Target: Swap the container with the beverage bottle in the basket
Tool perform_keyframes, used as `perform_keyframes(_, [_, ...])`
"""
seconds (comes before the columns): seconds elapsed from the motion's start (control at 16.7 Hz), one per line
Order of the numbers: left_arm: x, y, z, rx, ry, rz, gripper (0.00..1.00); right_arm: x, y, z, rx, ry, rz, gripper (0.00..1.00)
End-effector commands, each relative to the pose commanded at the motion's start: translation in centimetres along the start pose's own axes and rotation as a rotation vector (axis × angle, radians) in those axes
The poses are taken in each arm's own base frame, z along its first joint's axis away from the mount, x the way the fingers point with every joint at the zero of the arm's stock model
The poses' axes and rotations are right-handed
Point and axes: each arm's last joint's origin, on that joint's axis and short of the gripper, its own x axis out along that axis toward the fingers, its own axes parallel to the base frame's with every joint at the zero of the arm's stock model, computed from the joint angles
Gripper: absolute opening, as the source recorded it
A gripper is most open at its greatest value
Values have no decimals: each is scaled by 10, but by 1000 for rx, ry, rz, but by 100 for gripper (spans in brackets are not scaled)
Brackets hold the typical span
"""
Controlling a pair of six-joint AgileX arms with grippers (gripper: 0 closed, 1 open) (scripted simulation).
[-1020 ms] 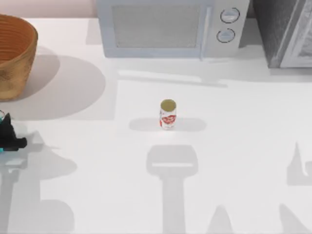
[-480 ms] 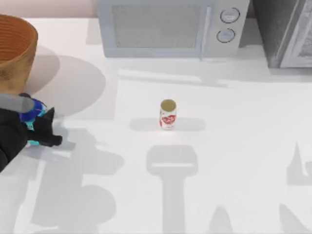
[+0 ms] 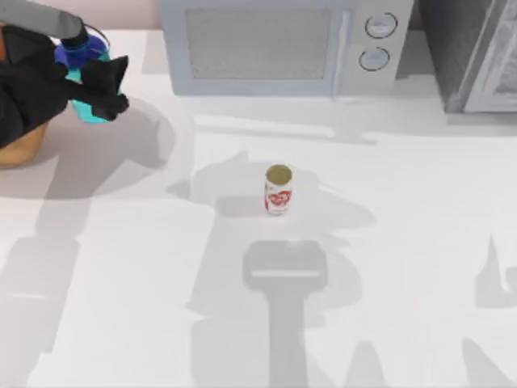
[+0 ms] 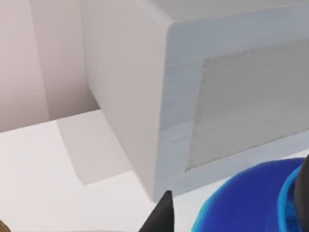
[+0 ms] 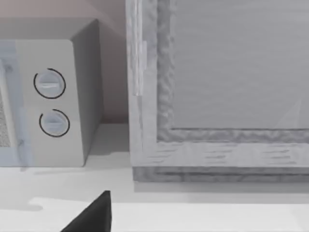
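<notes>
One tool at work: our left tool (image 3: 109, 90) clamps the blue plastic beverage bottle (image 3: 81, 61) in the frame's upper left | beside the orange-brown ribbed woven basket (image 3: 20, 147) | lifted, we judge, to go inside | red-and-white cylindrical can (image 3: 278, 190) waits mid-table (image 3: 404, 242).

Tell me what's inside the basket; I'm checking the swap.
The basket is mostly covered by the left arm, so its inside is hidden. The left tool holds the blue bottle beside it.
</notes>
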Motion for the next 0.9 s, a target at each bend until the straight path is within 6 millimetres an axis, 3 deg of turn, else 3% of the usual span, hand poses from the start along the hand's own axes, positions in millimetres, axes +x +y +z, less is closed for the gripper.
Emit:
perform_keyframes(0.12, [-11,28,37,-28,7,78,0,0,0,0,0,0,0,100])
perform_keyframes(0.24, [-35,66,66,-59,10,196,0,0,0,0,0,0,0,100])
perform_keyframes(0.42, [-73,109,91,-95,21,363,0,0,0,0,0,0,0,100])
perform_keyframes(0.6, [-92,123,100,-104,27,442,0,0,0,0,0,0,0,100])
perform_keyframes(0.9, [-89,124,97,-104,32,439,0,0,0,0,0,0,0,100])
